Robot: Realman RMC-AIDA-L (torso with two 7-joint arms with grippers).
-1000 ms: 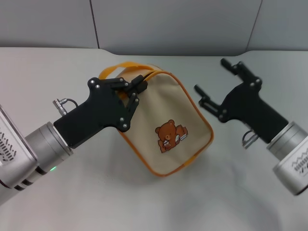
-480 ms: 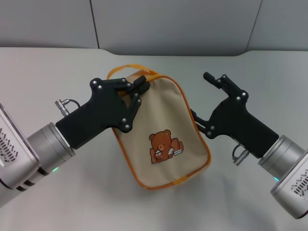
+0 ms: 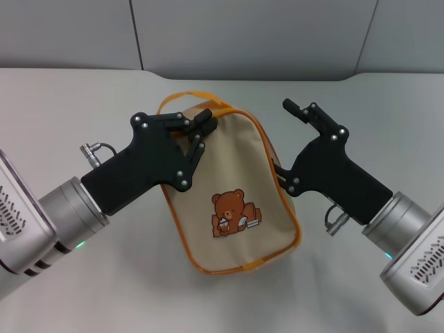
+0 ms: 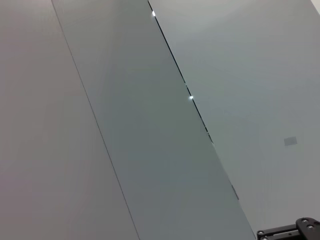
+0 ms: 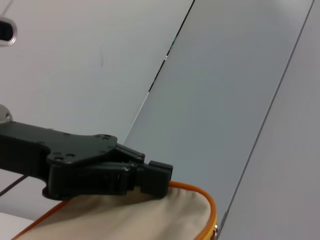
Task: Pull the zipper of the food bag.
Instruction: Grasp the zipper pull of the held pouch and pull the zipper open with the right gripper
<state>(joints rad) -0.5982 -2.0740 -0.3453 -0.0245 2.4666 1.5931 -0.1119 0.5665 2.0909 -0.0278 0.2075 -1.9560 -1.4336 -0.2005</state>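
We are pinching the top corner of the boxy beige fabric food bag [image 3: 232, 191] on the grey table [image 3: 69, 104] with our left end effector [image 3: 201, 125], fingers pressed together on it. Our right end effector [image 3: 286, 139], fingers spread, is straddling the bag's right edge, nearer the orange-yellow zipper [image 3: 270, 156] track running lengthwise there; we cannot make out the pull tab.

No readable text, brand, number or sign anywhere. On the food bag [image 3: 232, 180], only a brown bear picture [image 3: 234, 214], with no lettering beside it. On the silver wrist housings of both arms, dark zigzag markings, possibly part of a logo but cut off at the edges of the head view and not legible. On the wall panels in the wrist views, nothing written.
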